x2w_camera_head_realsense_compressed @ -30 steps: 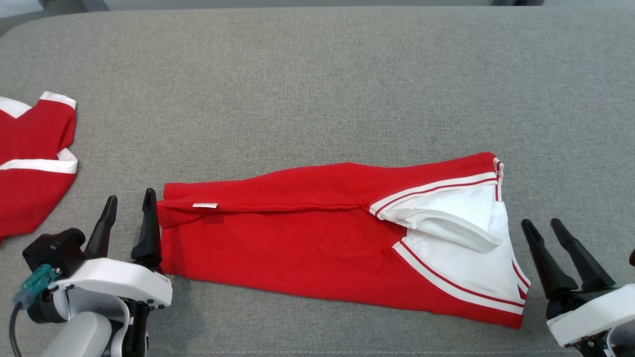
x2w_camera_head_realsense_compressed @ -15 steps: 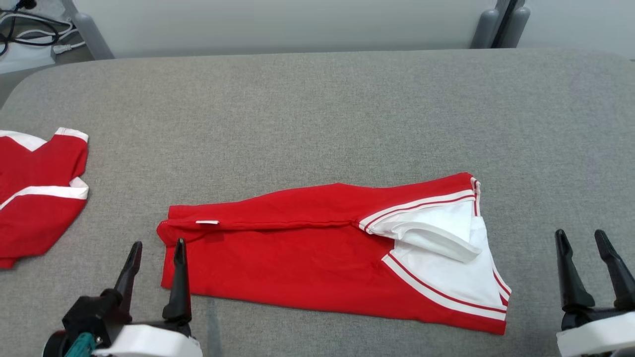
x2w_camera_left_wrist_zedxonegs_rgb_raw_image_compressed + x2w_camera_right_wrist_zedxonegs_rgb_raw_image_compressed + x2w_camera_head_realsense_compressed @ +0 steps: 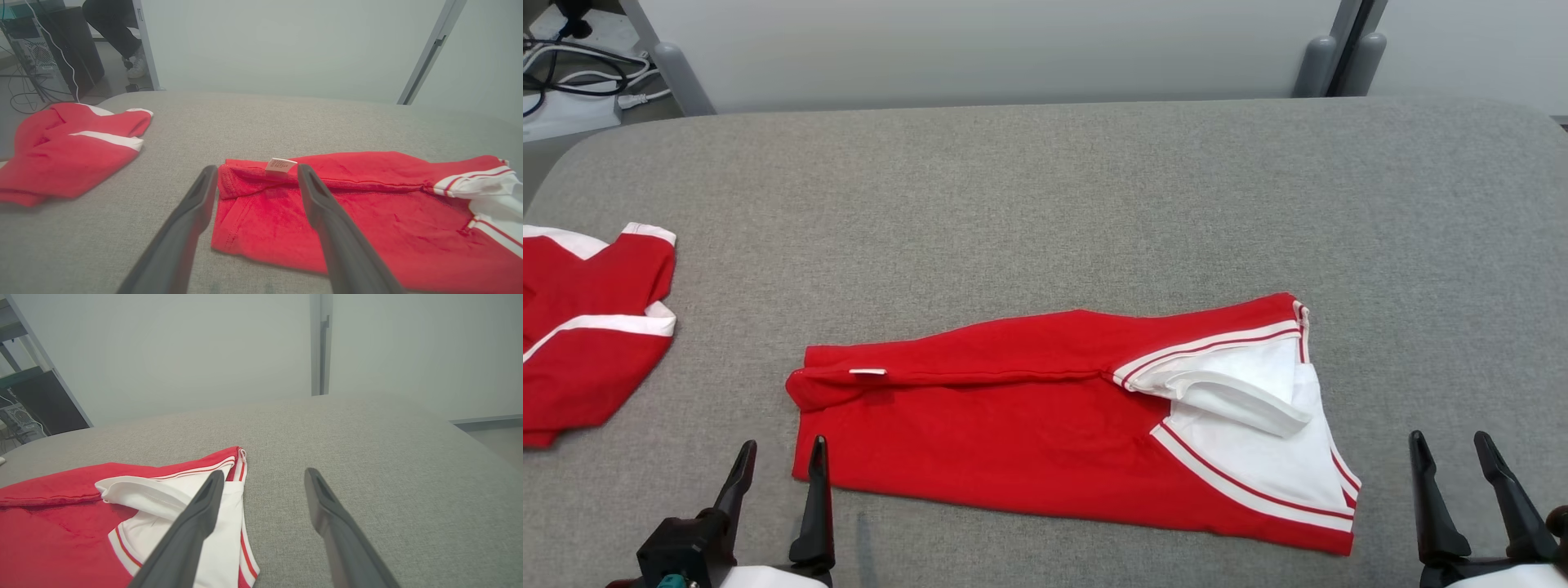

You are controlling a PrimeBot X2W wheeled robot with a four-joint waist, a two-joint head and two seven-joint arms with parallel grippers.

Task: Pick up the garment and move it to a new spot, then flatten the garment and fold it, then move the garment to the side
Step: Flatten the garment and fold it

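The garment (image 3: 1029,425) is a red shirt with white, red-striped sleeves, lying folded into a long strip across the middle of the grey surface. Its white sleeve end (image 3: 184,498) points to the right and a small white label (image 3: 280,165) sits at its left end. My left gripper (image 3: 780,447) stands open just off the strip's near left corner, holding nothing; in the left wrist view its fingers (image 3: 327,212) frame that corner. My right gripper (image 3: 1454,441) is open and empty, a short way right of the sleeve end.
A second red and white garment (image 3: 588,327) lies bunched at the left edge of the grey padded surface (image 3: 1045,204). Behind it run pale wall panels with grey posts (image 3: 1319,65). Cables (image 3: 564,73) lie on the floor at far left, where a person's leg (image 3: 118,32) shows.
The head camera has tilted up, so the far edge and wall panels came into view. Both grippers have drawn back toward me, away from the garment's ends. The garment lies as before.
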